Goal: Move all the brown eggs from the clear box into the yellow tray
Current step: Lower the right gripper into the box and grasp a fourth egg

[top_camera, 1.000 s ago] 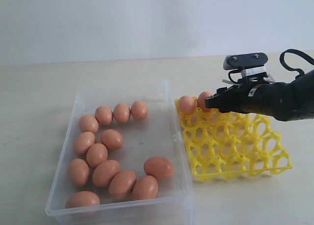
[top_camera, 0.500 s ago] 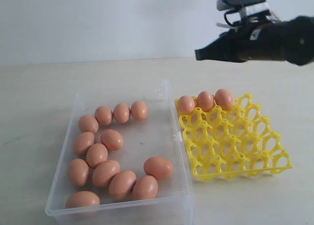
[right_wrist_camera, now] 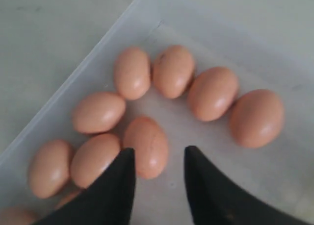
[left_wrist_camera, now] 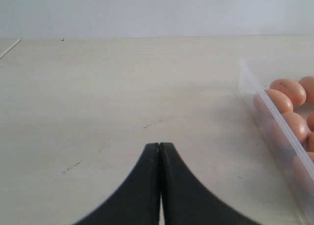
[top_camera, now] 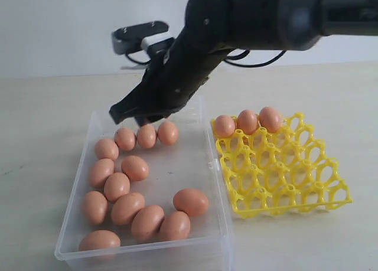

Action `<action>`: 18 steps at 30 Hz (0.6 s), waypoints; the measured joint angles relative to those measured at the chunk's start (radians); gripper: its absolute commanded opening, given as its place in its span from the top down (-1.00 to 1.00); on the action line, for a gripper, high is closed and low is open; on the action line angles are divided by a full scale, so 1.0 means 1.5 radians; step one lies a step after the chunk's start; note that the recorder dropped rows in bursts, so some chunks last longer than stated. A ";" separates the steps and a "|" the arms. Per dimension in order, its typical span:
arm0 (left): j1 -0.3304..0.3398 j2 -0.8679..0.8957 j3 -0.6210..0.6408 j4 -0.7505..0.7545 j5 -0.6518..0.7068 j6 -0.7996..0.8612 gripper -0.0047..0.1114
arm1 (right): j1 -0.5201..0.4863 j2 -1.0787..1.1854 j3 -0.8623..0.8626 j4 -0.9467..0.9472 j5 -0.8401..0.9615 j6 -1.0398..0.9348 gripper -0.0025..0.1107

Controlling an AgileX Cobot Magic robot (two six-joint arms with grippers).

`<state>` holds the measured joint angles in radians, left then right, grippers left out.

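Right arm (top_camera: 236, 17) spans the far end of the clear box (top_camera: 171, 159), barring overhead approach there. The right tool (right_wrist_camera: 159, 151), fingers parted, hangs well above the far row of brown eggs, with more crowding the box's left side and near corner. Bare floor lies centre-right in the box. Yellow tray (top_camera: 287, 191): three far-row cells filled, other cells unobstructed. Table (left_wrist_camera: 88, 97) left of the box is bare beyond the left tool (left_wrist_camera: 159, 146), fingers pressed together.

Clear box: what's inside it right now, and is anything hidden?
Thirteen brown eggs lie in the clear box, mostly along its left side and front in the exterior view. The open right gripper hangs over the back row and covers part of the back wall; that strip cannot be seen.
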<state>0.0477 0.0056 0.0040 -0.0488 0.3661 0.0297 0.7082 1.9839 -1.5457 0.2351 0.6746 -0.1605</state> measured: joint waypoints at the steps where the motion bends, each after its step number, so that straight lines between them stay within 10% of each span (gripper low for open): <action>1: 0.000 0.000 0.000 0.000 0.000 0.000 0.92 | 0.006 0.020 -0.018 0.010 0.018 -0.004 -0.12; 18: 0.000 0.000 0.000 0.000 0.000 0.000 0.92 | 0.031 0.227 -0.229 -0.035 0.183 0.017 -0.16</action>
<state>0.0477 0.0056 0.0040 -0.0488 0.3661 0.0297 0.7550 2.3251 -1.8887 0.1828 0.9494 -0.1358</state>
